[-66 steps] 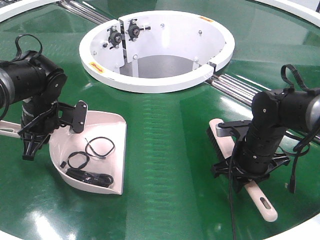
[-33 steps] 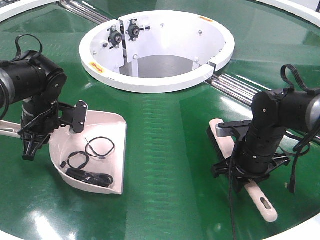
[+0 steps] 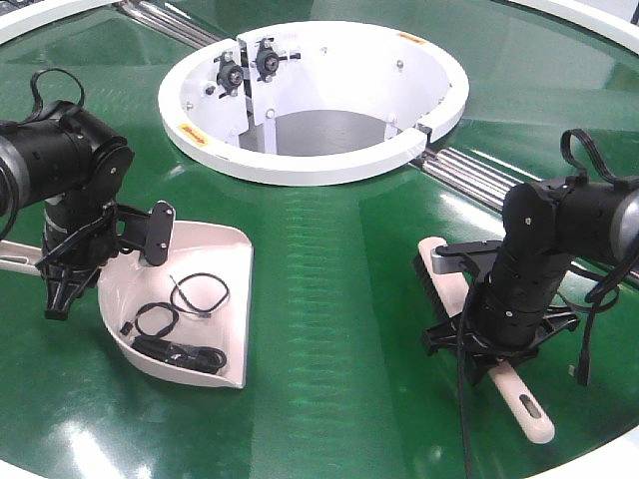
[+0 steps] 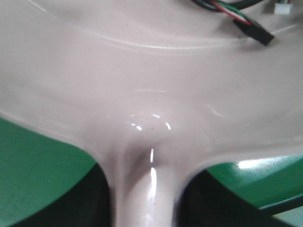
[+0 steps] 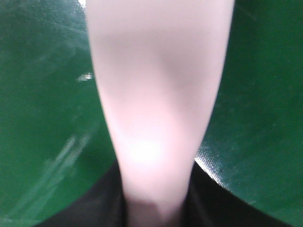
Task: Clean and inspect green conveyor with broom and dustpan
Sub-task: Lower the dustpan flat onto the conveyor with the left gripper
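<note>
The beige-pink dustpan (image 3: pixel 218 251) lies flat on the green conveyor (image 3: pixel 339 299) at the left, mouth facing right, with black cable loops (image 3: pixel 185 297) inside. My left gripper (image 3: pixel 58 291) is shut on its handle; in the left wrist view the handle (image 4: pixel 144 189) runs between the dark fingers into the dustpan's back wall (image 4: pixel 142 71). The broom (image 3: pixel 526 402) lies on the belt at the right, dark bristles (image 3: pixel 429 291) toward the centre. My right gripper (image 3: pixel 494 349) is shut on its handle, which fills the right wrist view (image 5: pixel 156 94).
A white ring housing (image 3: pixel 310 165) with an open well stands behind the middle of the belt. Metal rails (image 3: pixel 484 178) run from it to the right and to the back left. A cable connector (image 4: pixel 253 32) lies in the pan. The belt's white outer edge (image 3: pixel 599 461) is near the broom's end.
</note>
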